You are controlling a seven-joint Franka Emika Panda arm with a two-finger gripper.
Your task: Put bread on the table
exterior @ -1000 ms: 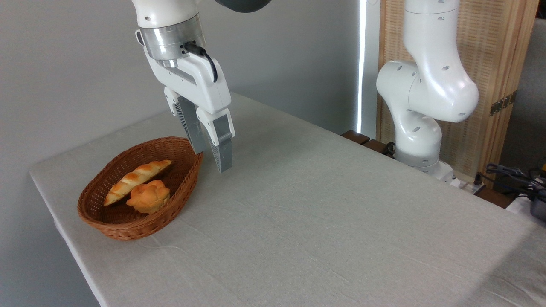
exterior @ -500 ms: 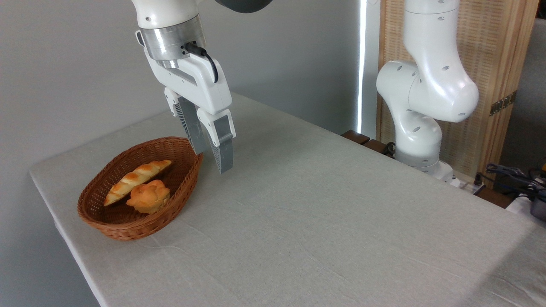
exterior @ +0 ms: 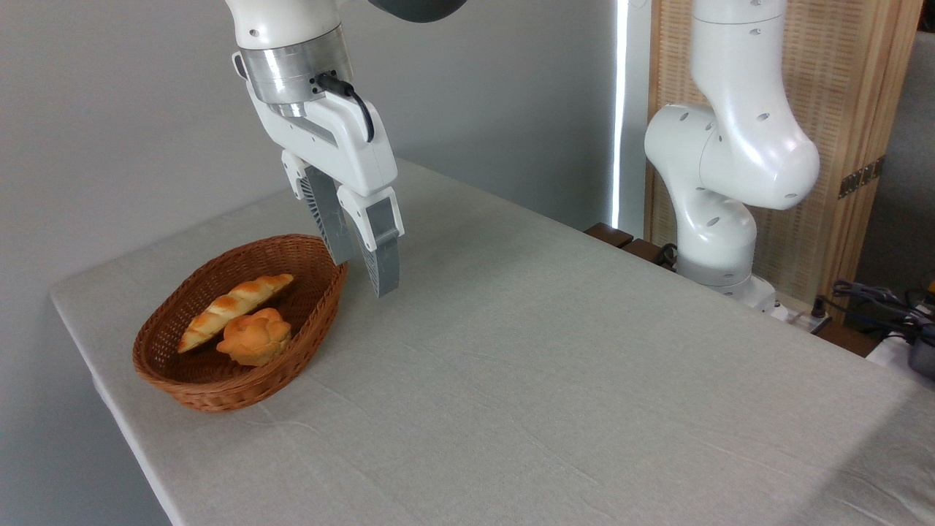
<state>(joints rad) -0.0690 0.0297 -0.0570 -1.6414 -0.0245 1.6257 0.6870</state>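
Nothing has visibly moved: the gripper (exterior: 364, 276) hangs empty beside the basket (exterior: 321, 310), jaws fully spread. Inside lies the bread (exterior: 232, 301), seemingly light and soft; grasp gently mid-loaf.

A plain grey wall (exterior: 124, 109) fills the left and middle of the view, evenly lit and bare. To its right runs a narrow, bright vertical strip of light (exterior: 621, 109), as from a gap at a window edge. Beyond it stands a pale wooden screen (exterior: 847, 88) with woven slatted panels and dark metal hinges (exterior: 862, 175) on its frame. At the far right a darker grey area lies in shade. Low down beside the screen are dark brown wooden pieces (exterior: 621, 241) and a tangle of dark cables (exterior: 876, 299).
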